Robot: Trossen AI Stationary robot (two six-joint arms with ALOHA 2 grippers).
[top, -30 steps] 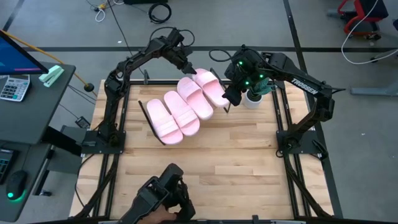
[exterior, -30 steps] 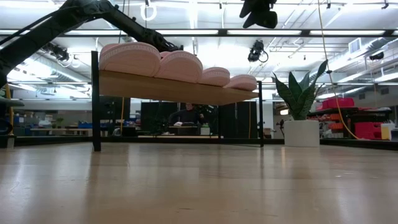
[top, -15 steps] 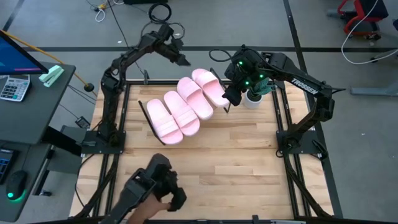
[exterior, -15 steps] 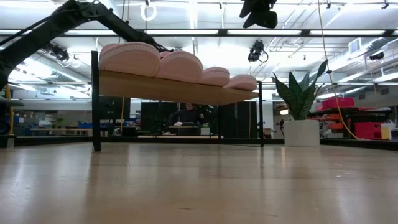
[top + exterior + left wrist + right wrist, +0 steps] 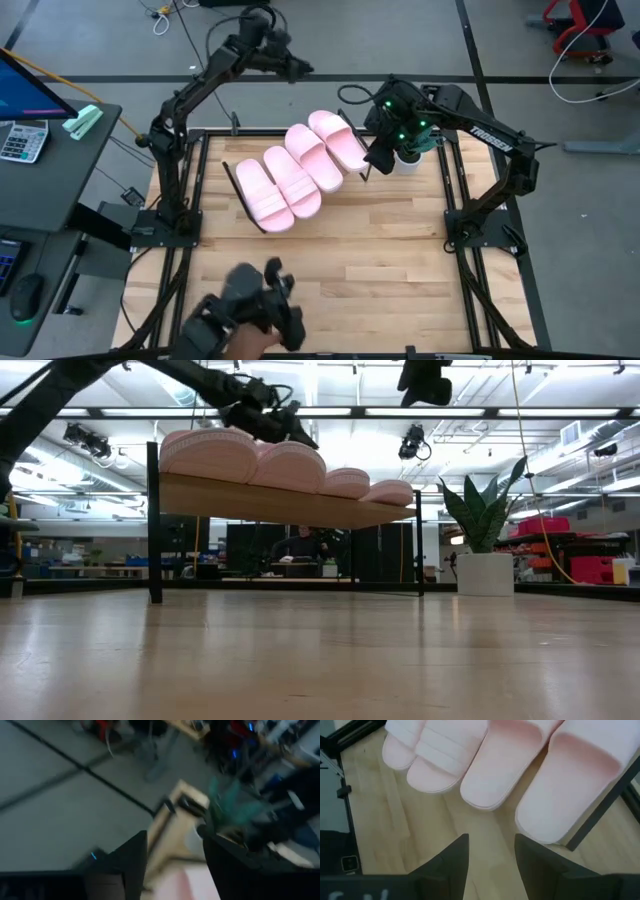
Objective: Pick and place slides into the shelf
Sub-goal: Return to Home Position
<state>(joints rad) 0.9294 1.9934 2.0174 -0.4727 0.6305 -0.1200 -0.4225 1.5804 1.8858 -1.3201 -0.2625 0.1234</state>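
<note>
You have all four slides (image 5: pixel 292 178) on the shelf (image 5: pixel 250 500). They are pale pink rubber, each with one wide ribbed strap, and they lie side by side, touching, in one row along the slanted light-wood board.

A white-potted plant (image 5: pixel 407 158) stands just beside the shelf's far-right end. The right end effector (image 5: pixel 375 160) hovers between that pot and the last slide, fingers apart and empty. The left end effector (image 5: pixel 297 69) hangs well beyond the shelf's far side, off the table (image 5: pixel 380 260), fingers apart and holding nothing. Nothing lies across the slides.

Their long axes run parallel, crosswise to the shelf's length, with rounded ends at the board's near edge. You can tell toe from heel here.
</note>
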